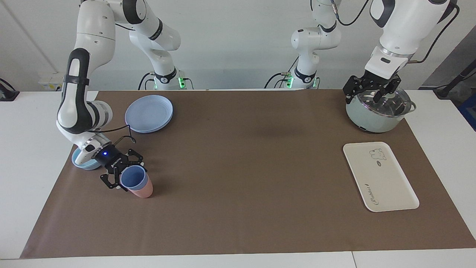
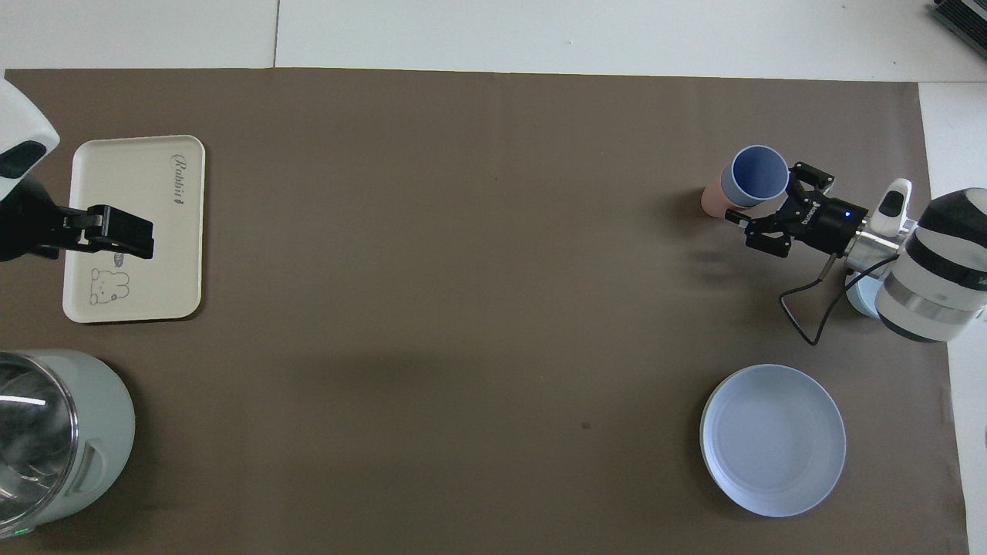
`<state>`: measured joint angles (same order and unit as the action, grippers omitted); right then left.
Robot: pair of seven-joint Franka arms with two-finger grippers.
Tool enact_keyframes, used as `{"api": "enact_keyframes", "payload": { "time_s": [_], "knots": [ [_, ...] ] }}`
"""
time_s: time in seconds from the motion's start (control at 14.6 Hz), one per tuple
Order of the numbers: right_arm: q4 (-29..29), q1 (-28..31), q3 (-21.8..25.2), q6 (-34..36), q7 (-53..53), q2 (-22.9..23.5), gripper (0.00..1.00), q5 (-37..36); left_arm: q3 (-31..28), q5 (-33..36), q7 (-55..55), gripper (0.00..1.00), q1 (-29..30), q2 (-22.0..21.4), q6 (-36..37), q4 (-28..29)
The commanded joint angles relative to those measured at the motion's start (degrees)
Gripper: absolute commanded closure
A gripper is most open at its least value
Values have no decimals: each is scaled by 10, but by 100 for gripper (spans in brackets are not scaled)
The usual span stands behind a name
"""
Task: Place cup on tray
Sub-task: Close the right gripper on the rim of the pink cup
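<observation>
Paper [image 1: 238,175] in brown covers most of the white table [image 1: 22,178]. Toward the left arm's end stands a pale green pot [image 1: 375,115] with a glass lid, near the robots; the tray [image 1: 390,186] lies farther from the robots than the pot, bare. Toward the right arm's end lie a round blue plate [image 1: 148,113] and, farther from the robots, a low blue bowl [image 1: 80,162] partly hidden by the right arm's wrist. Farther out, beside the bowl, the cup [image 1: 133,178] sits nested in a pink tumbler [image 1: 143,191], only the pink base showing beneath it; the pair stands on the paper, well apart from the tray.

Left gripper [image 1: 368,91] hangs high up near the tray with its fingers spread and nothing in them. Right gripper [image 1: 124,175] is low by the cup, its fingers wide open to either side of the blue wall near the rim; whether they touch it I cannot tell.
</observation>
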<state>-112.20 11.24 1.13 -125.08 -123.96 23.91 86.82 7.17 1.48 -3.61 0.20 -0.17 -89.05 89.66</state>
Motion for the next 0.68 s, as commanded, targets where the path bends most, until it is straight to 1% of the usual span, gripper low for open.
{"api": "enact_keyframes", "payload": {
  "time_s": [0.0,0.34,0.41,0.48,0.55,0.62],
  "knots": [
    [16,-6,-3,-24,-18,15,0,23,-4,3,-3,0,-6,-19,-2,23],
    [18,-11,-3,-29,-19,18,0,25,-3,3,1,0,-6,-20,-10,26],
    [18,-12,-3,-30,-19,18,4,25,-3,3,1,0,-6,-20,-11,28],
    [18,-12,-3,-33,-20,18,5,25,-3,-4,1,0,-6,-20,-12,28],
    [18,-12,-3,-33,-20,18,9,25,-3,-16,1,0,-6,-20,-15,28],
    [19,-11,-3,-33,-22,18,29,23,-3,-25,0,0,-6,-20,-15,28]
  ]
}}
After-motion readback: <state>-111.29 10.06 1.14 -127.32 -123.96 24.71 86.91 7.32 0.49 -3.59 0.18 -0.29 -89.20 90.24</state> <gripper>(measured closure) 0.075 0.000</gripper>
